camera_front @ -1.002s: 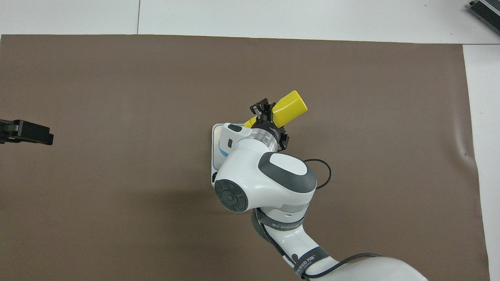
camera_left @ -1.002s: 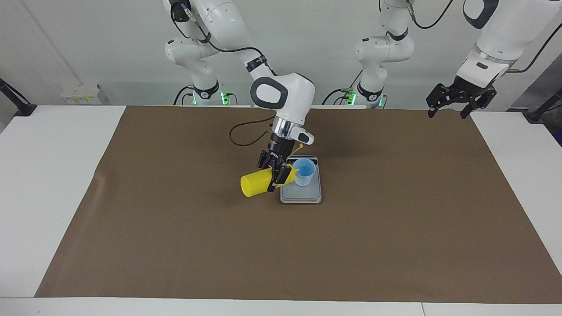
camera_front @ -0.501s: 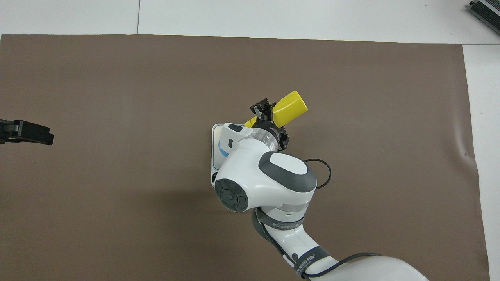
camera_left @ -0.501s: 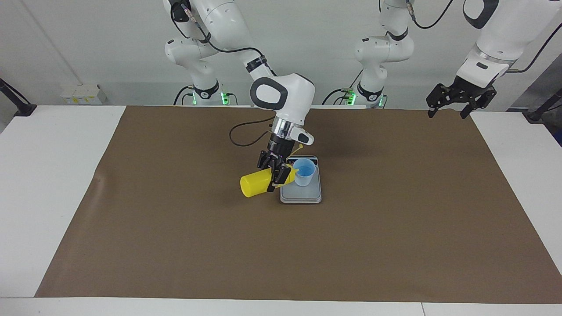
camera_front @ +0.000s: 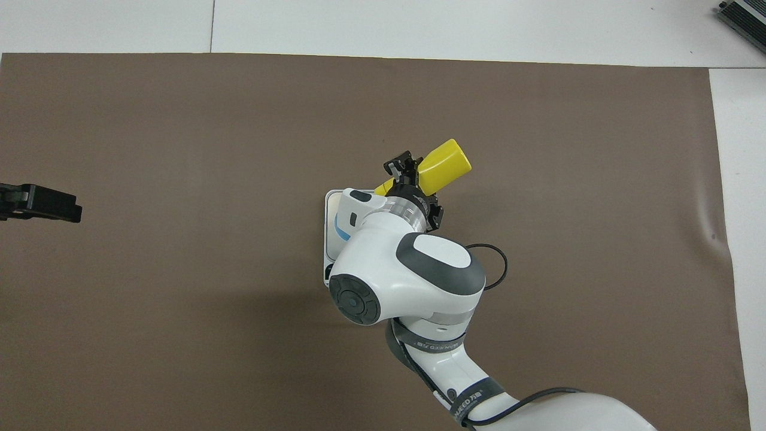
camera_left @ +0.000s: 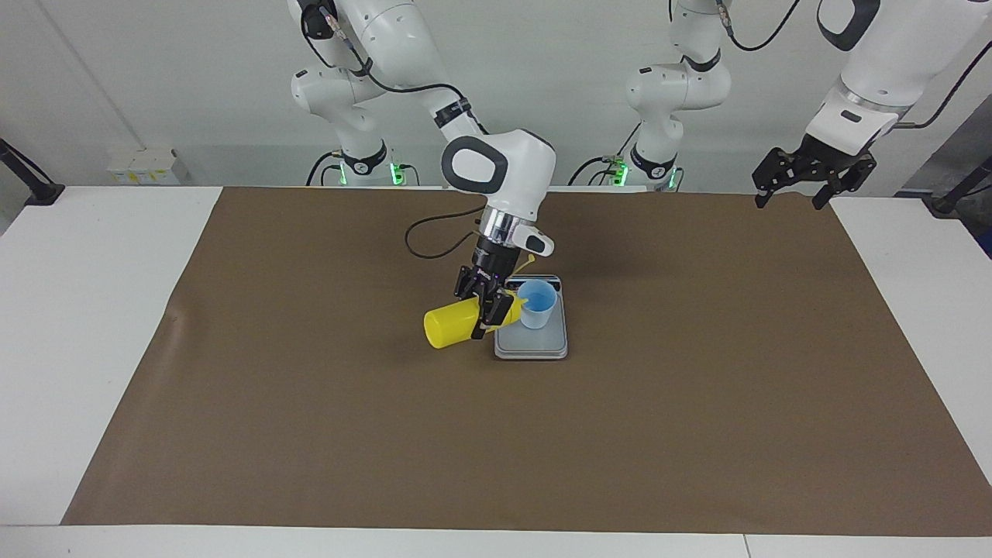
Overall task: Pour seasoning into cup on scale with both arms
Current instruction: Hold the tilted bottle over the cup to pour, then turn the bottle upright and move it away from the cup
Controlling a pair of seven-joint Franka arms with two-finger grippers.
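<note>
over the cup [camera_left: 537, 304], right claw [camera_left: 487, 307] tips seasoning [camera_left: 453, 325].

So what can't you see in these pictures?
- Overhead view: the cup and most of the scale are hidden under the right arm.
- Both views: whether seasoning leaves the yellow bottle is too small to tell; the right gripper covers its neck.
- Overhead view: the left gripper is cut off by the edge.
</note>
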